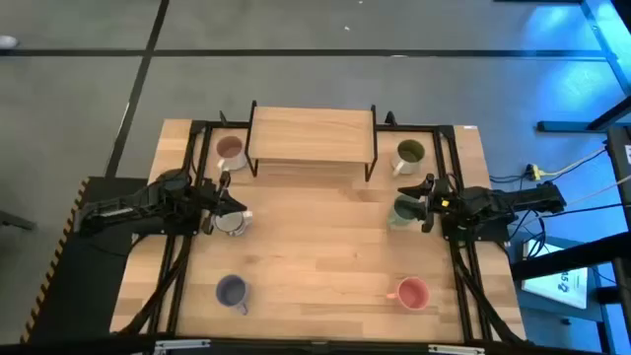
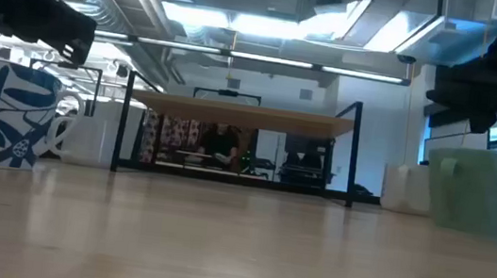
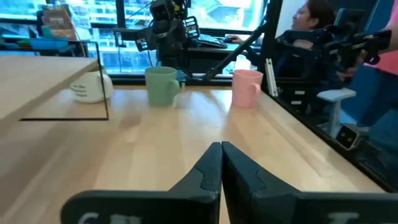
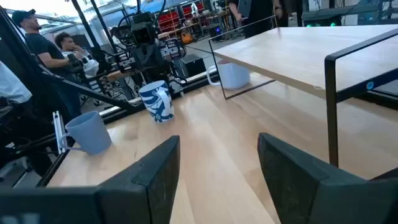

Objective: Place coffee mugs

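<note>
Overhead, the left hand (image 1: 229, 202) partly hides the white mug (image 1: 233, 223).

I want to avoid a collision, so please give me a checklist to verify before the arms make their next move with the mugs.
1. Right gripper open: ok.
2. Green mug between the right fingers: not ok; the right wrist view shows nothing between them.
3. Left gripper open: not ok; its fingers are shut on nothing.
4. Blue-patterned white mug upright beside the left gripper: ok.
5. Green mug upright on the table: ok.
6. Wooden shelf top bare: ok.
</note>
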Controlling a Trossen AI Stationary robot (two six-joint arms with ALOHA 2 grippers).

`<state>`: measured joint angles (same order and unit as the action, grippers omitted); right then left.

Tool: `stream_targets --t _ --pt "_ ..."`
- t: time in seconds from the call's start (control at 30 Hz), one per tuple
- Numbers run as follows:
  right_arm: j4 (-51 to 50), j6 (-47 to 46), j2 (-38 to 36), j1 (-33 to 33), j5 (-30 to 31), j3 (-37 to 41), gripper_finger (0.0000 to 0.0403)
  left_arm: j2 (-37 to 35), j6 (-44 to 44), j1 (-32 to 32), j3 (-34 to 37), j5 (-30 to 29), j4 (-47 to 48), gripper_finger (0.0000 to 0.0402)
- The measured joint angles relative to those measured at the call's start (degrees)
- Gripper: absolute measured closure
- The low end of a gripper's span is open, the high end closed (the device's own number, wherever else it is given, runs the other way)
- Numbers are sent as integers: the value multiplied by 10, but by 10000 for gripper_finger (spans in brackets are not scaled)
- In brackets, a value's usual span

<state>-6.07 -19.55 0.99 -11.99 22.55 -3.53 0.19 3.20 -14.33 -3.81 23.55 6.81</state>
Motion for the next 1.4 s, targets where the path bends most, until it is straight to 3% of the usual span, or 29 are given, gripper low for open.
stream_targets --t 0.33,0.53,0.6,0.77,0.93,1.13,1.3,1.4 --pt "9 -34 0 0 2 1 198 0 6 0 0 -65 0 401" --pt "56 -289 0 0 72 1 198 0 7 0 0 -84 -2 401" --pt "77 -329 0 0 74 1 198 0 10 0 0 -97 -12 401" --pt "122 -345 0 0 72 1 198 0 13 0 0 -126 -55 401" --pt "182 -363 0 0 126 0 198 0 13 0 0 -176 -99 401" --pt "211 -330 24 0 154 -26 198 0 12 0 0 -182 -113 401" --pt "183 -290 104 0 134 -99 198 0 12 0 0 -184 -113 401" --pt "63 -287 156 0 101 -166 198 0 22 0 0 -183 -114 401"
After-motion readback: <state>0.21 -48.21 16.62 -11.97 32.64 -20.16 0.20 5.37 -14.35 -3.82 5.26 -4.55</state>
